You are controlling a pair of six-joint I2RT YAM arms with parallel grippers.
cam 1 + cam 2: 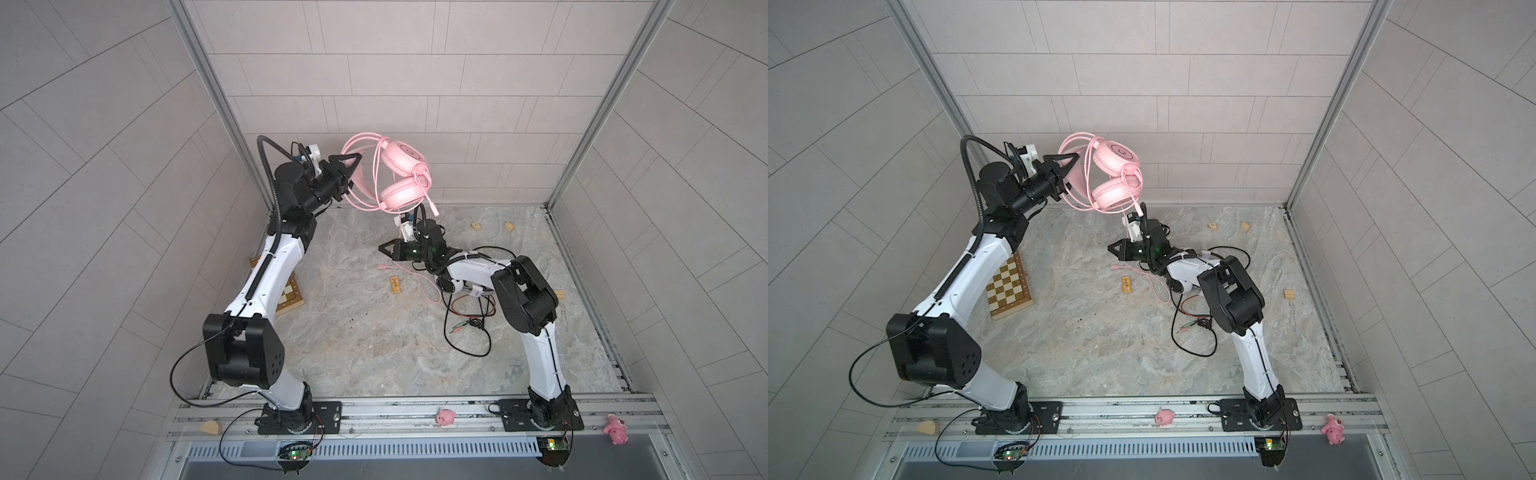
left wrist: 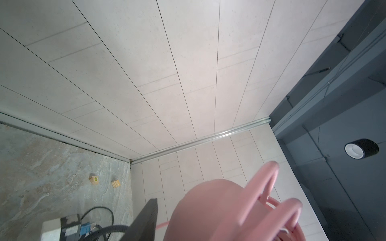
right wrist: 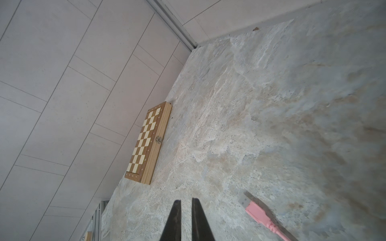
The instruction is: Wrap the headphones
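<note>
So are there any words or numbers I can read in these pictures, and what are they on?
No text here can be read.
On the pink headphones: a round mark on one ear cup, too blurred to read.
On the flat wooden tile: dark marks, too small to read.
On the wooden block: a round green sign, with no letters that can be made out.

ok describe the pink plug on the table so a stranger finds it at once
Find the marble tabletop, then the right hand low near its middle. Just by it lies the plug: pink, with a flat metal tip, unlike the wooden tile beside it.
</note>
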